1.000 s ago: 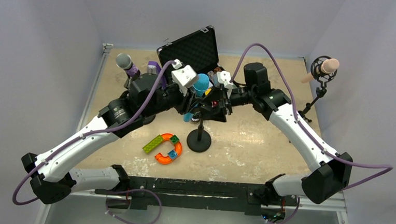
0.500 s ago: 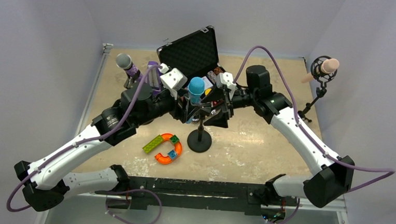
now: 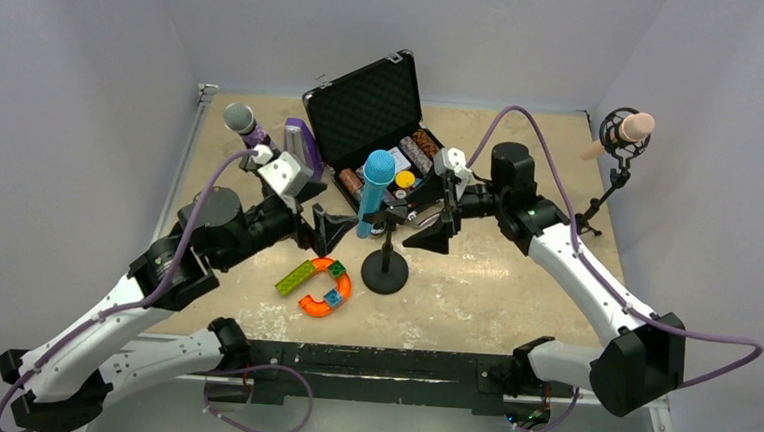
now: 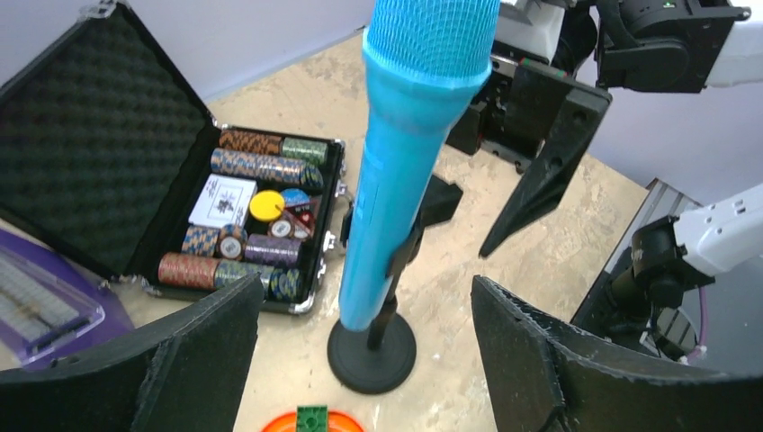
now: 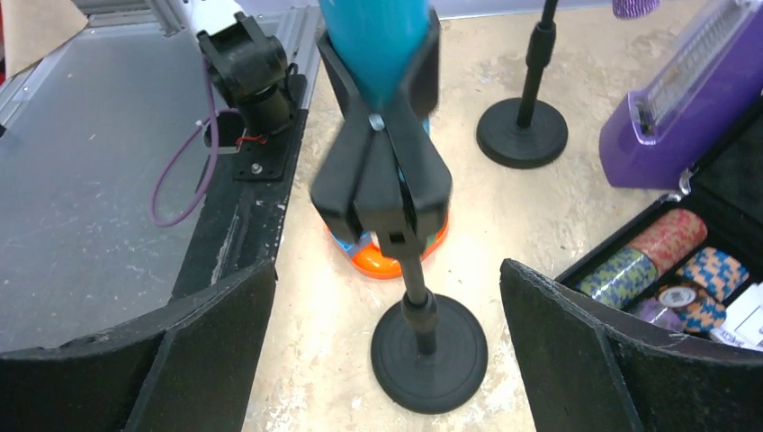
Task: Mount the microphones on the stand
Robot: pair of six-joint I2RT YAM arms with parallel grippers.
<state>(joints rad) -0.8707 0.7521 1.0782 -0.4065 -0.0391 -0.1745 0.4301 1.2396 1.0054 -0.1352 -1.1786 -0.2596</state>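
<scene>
Both arms have pulled back from the blue mic, which now sits tilted in the clip of the middle stand.
The left gripper and the right gripper are spread wide, holding nothing. The open case holds rows of chips, seen in all three views. The right wrist shows the clip around the mic. The purple mic and the pink mic sit on other stands.

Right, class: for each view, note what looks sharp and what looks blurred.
Top view: evenly lit, sharp throughout. Left wrist view: the blue microphone is crisp, its mesh readable. Right wrist view: the stand clip is smeared, while the poker chips look clearer.
</scene>
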